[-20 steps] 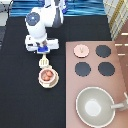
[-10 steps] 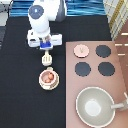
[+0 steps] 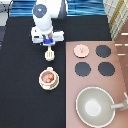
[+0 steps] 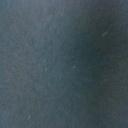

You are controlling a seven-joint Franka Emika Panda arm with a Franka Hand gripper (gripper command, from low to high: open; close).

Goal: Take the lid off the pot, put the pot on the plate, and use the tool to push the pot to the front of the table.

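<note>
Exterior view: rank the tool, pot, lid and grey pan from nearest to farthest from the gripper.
The gripper is near the table's top.
1. tool, just below it
2. pot, on the plate, lower
3. lid, on the stove, right; close to the pot's distance
4. grey pan, bottom right

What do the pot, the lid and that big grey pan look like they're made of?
The pot, on the plate, and the lid on the stove share a matte pinkish-tan colour with no glints, so likely plastic or painted wood. The grey pan has a pale, softly shaded bowl, possibly plastic imitating metal. The gripper is holding the tool.
</note>
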